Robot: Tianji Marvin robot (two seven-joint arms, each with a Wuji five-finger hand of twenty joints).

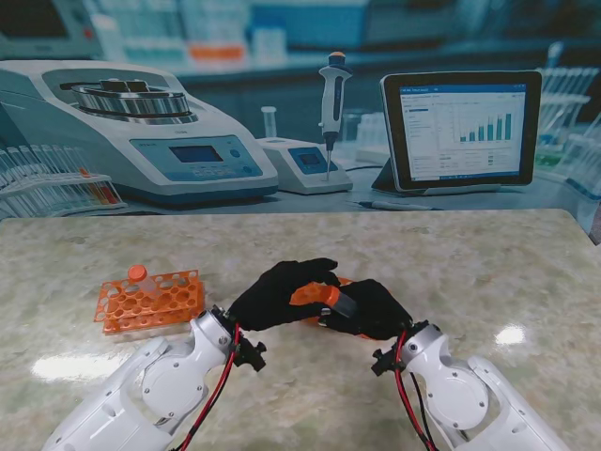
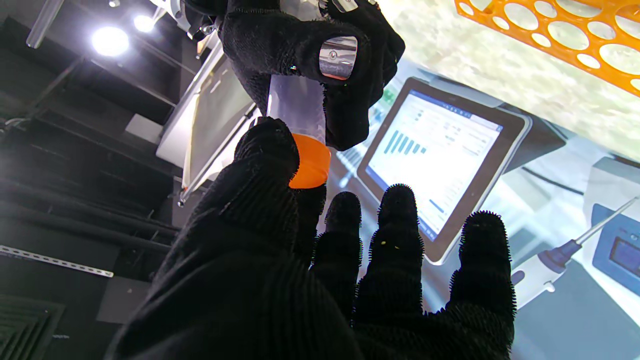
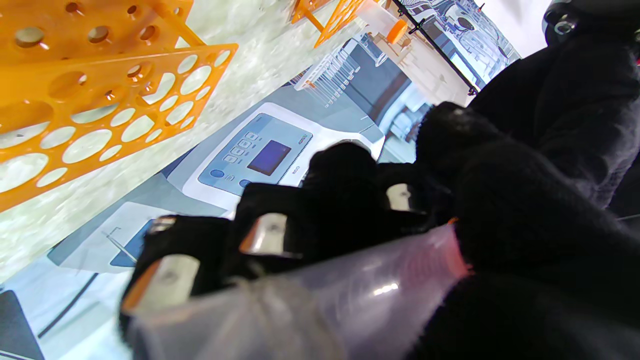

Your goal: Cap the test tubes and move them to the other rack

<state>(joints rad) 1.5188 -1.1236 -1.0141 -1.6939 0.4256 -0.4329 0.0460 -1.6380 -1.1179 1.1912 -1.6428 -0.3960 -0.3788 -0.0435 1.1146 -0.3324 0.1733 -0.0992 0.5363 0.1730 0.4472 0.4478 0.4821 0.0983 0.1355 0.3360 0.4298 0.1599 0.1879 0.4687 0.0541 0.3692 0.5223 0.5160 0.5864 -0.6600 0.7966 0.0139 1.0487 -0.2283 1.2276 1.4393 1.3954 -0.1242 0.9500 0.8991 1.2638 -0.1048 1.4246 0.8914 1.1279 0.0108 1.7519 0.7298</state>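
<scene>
My right robot hand [image 1: 368, 310] grips the test tube [image 2: 296, 107] while my left robot hand [image 1: 274, 293] pinches its orange cap [image 2: 310, 167]; misaligned threading could cross-seat it.

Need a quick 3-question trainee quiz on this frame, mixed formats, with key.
1. True or false: the right hand is wrapped around the clear test tube.
2. Multiple choice: the left hand has its thumb and fingers on A) the pipette, B) the orange cap at the tube's end, C) the tablet.
3. Fill in: the orange rack on the robot's left already holds ___ capped tube(s), seen from the stand view.

Key: 1 true. 2 B. 3 one.
</scene>
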